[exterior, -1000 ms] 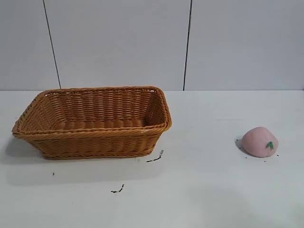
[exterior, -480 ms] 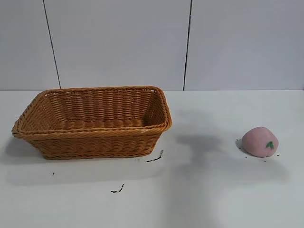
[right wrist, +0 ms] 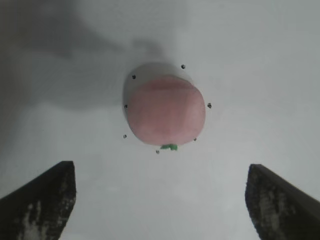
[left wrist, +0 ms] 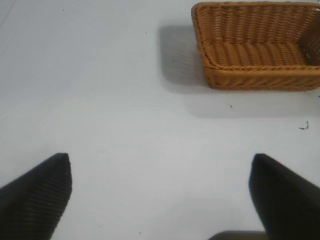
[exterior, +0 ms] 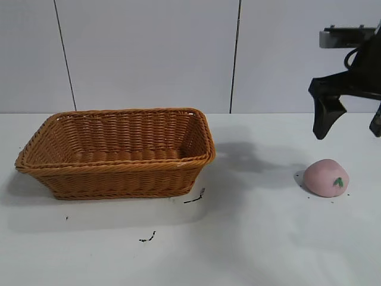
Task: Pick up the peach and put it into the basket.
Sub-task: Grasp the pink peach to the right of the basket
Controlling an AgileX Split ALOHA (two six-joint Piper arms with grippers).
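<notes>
The pink peach [exterior: 325, 177] lies on the white table at the right, its green leaf mark facing the front. My right gripper [exterior: 349, 134] hangs open above it and slightly behind, touching nothing. In the right wrist view the peach [right wrist: 165, 111] sits ahead of the right gripper [right wrist: 159, 175], outside its wide-spread fingers. The orange-brown wicker basket [exterior: 119, 162] stands at the left with nothing inside. My left gripper [left wrist: 160, 162] is open over bare table, and the basket [left wrist: 257, 75] lies far ahead of it.
Small dark scraps [exterior: 194, 198] lie on the table just in front of the basket, with another scrap [exterior: 147, 239] nearer the front edge. Tiny dark specks [right wrist: 133, 77] ring the peach. A grey panelled wall closes the back.
My right arm has come into the exterior view from the upper right, above the peach, and its shadow has spread over the table. Peach and basket have not moved.
</notes>
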